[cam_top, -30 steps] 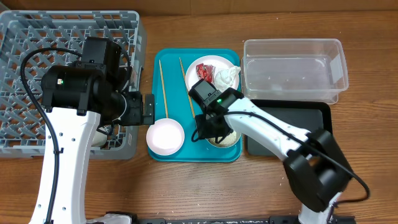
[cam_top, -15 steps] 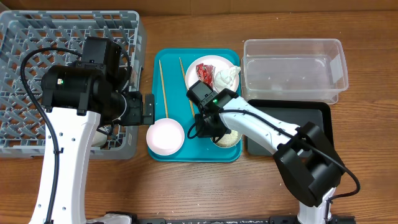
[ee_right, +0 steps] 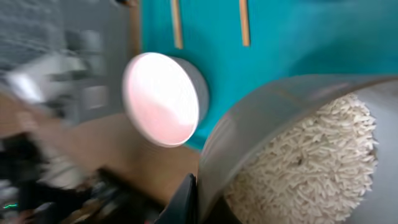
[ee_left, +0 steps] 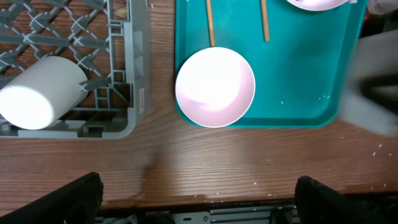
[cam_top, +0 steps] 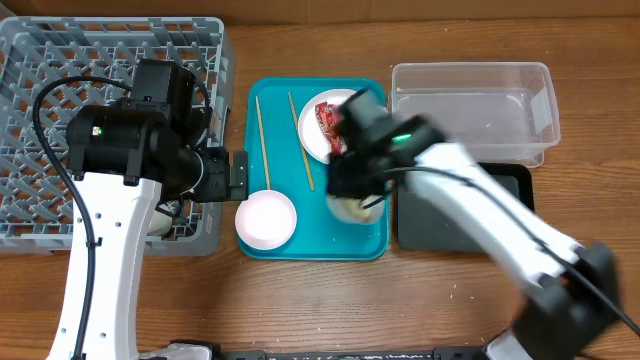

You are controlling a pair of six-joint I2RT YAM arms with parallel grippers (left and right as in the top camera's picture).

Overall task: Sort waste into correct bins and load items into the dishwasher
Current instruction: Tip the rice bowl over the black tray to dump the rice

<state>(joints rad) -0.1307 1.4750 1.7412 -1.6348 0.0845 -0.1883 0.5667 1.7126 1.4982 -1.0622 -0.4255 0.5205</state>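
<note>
And the grey-green bowl (cam_top: 352, 208) is the one in play. It sits at the lower right of the teal tray (cam_top: 285, 100), just right of centre in the overhead view, heaped with white rice (ee_right: 305, 168). The right gripper (cam_top: 346, 188) is clamped tight on its rim. The wrist view shows one dark finger (ee_right: 185, 200) against the outer wall, and the other is hidden. Whether the bowl is off the tray I cannot tell, because that whole arm is smeared with blur.

Above it, the plate (cam_top: 312, 135) carries the red wrapper (cam_top: 327, 118). The two chopsticks (cam_top: 262, 140) lie to the left, and the pink bowl (cam_top: 266, 218) is at the tray's lower left corner, untouched.

On the right, the clear tub (cam_top: 470, 110) and the black tray (cam_top: 445, 228) wait just beside the teal one.

On the left, the left gripper (cam_top: 236, 176) hangs spread wide and empty at the edge of the grey rack (cam_top: 110, 60), where a white cup (ee_left: 40, 93) lies.

So this looks like the rice-emptying step, with the grasp made. Next comes a level carry rightward over a bin and a clean tip. A one-sided rim grip on a full bowl could scatter grains. After that, the bowl is bound for the rack.
</note>
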